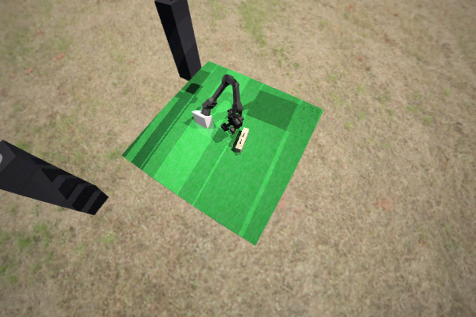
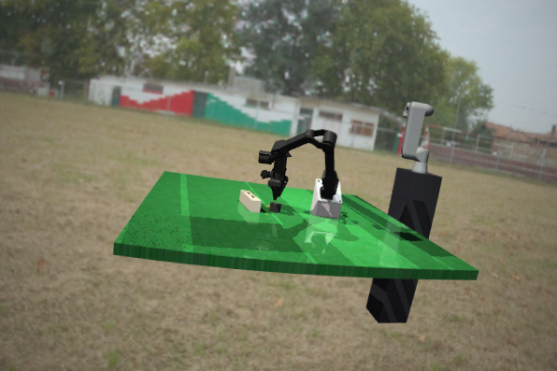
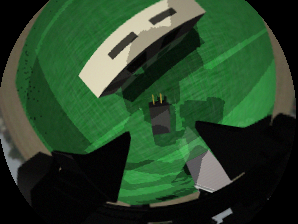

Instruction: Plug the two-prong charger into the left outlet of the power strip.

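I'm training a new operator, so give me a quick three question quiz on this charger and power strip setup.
1. True or false: the hand is shut on the charger.
2. In the wrist view, which way do the charger's prongs point: A) toward the power strip, B) away from it?
3. Fill in: the charger lies on the green ____, apart from the strip.

Key:
1. False; the fingers stand open and empty either side of it.
2. A.
3. Table.

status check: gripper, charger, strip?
Gripper open, empty, above the charger. Charger on the mat, unplugged, prongs toward the power strip. Both outlets bare; nothing between charger and strip.
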{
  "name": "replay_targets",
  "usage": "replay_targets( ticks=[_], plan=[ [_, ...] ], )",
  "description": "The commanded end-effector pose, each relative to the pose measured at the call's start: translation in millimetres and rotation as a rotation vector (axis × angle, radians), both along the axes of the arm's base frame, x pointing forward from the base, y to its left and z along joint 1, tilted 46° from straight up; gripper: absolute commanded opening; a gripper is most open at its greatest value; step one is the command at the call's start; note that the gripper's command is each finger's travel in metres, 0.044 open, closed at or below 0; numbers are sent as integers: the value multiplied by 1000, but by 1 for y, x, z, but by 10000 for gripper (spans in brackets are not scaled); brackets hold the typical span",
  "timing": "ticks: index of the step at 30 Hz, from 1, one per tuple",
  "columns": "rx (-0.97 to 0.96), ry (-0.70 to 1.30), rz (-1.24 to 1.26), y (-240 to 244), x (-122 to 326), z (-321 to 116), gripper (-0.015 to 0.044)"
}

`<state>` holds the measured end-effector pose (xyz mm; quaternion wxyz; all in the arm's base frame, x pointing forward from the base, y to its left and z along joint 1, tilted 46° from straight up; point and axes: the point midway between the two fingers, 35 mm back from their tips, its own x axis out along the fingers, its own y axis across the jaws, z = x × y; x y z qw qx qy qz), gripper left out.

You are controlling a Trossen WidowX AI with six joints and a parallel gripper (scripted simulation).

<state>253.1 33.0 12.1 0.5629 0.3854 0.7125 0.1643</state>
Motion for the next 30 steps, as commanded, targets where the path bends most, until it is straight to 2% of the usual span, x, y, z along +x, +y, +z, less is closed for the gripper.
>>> replay_targets(
  ticks=[1,30],
  plan=[
    [3,8,2,6,-2,-5,440],
    [4,8,1,35,-1,-34,440]
  ],
)
